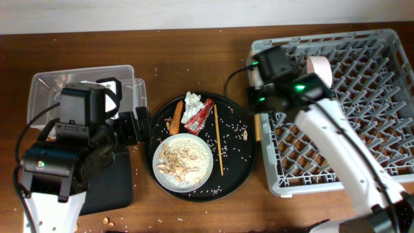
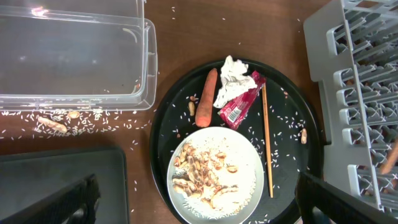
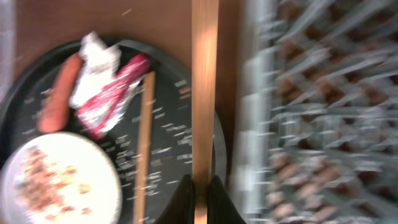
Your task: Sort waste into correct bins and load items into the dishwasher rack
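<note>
The round plate (image 1: 162,175) with beige scraps (image 2: 202,171) sits on the round black tray. Behind it lie a carrot piece (image 1: 176,118), white tissue (image 1: 192,103), red wrapper (image 1: 204,114) and one chopstick (image 1: 218,139). My right gripper (image 3: 201,186) is shut on the other chopstick (image 3: 204,93), held over the gap between the tray and the grey rack (image 1: 349,110). A white-pink bowl (image 1: 318,66) stands in the rack. My left gripper (image 2: 199,211) is open high up, left of the plate. The clear tub (image 1: 45,87) and the flat black tray (image 1: 113,181) are at the left. The blue cup is out of view.
The round black tray (image 1: 240,162) lies between the bins and the rack. Rice grains are scattered on it and beside the tub. A beige scrap (image 2: 53,126) lies on the table in front of the tub, another (image 2: 303,135) on the round tray's right side.
</note>
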